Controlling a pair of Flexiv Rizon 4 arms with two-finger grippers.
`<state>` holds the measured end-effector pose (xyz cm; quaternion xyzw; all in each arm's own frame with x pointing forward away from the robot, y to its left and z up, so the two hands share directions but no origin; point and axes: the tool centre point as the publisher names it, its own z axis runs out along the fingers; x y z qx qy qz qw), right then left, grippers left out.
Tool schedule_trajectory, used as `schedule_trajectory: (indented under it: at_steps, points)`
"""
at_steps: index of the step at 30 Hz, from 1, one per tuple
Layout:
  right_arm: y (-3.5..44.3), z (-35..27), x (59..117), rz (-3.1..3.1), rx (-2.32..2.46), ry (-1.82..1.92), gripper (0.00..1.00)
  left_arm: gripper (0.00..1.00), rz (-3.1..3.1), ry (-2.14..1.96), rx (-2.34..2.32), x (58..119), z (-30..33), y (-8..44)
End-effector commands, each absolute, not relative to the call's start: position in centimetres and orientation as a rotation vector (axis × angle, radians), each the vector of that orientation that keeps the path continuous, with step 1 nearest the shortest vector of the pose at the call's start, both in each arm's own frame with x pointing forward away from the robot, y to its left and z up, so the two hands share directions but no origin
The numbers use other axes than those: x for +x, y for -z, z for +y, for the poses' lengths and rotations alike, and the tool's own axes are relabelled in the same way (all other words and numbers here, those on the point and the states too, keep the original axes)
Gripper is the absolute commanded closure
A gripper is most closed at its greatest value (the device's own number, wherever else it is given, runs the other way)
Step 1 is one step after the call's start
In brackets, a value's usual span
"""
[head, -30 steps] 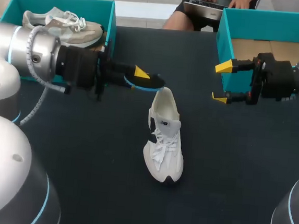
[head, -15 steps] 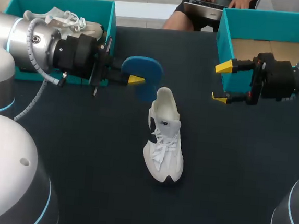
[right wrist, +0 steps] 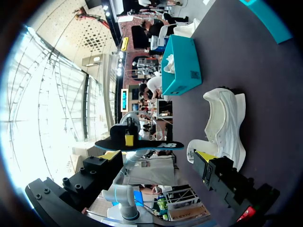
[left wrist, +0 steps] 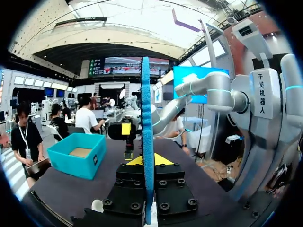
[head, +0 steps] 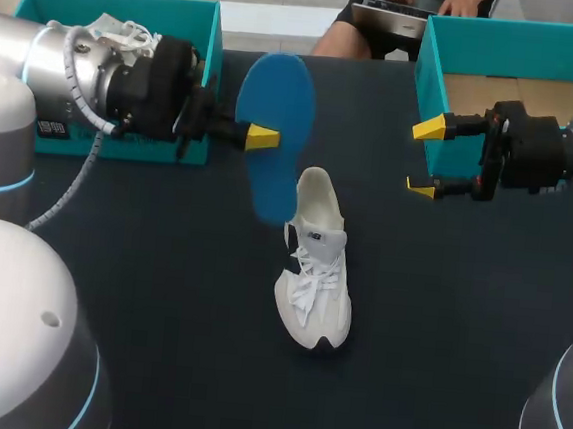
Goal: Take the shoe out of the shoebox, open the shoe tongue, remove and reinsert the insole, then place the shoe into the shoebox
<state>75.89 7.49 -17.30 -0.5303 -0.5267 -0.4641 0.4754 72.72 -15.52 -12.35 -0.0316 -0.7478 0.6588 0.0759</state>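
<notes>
Teal shoebox (head: 114, 1) at the far left of the dark surface (head: 159, 294), holding a pale laced sneaker (head: 117, 29) that is largely hidden behind the left arm (head: 69, 65). Left tool (head: 261, 137) sits just in front of that box, its yellow-tipped fingers clamped on the blue insole (head: 276, 103). In the left wrist view the insole stands edge-on between the two fingers. In the head view its broad face is turned up toward the camera. It is raised off the surface with its lower end near the heel of the white shoe (head: 314, 267), apparently not touching it, though the overlap makes this uncertain. The white shoe stands upright on its sole at mid-surface, laced, heel toward the far side and toe toward the near edge, outside both boxes. Right tool (head: 424, 157) has its fingers wide apart and holds nothing, hanging just in front of the near-left corner of the second teal shoebox (head: 523, 29). That box is at the far right, with its bare cardboard floor showing.
</notes>
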Motion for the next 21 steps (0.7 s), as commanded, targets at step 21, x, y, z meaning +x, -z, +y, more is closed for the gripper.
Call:
schedule_trajectory:
  at_steps: [21]
  points:
    - [17.3,7.6,75.9,-1.288,-1.299,1.135,0.0,1.0,-1.723,-1.657,0.759,71.0,-16.0,12.3]
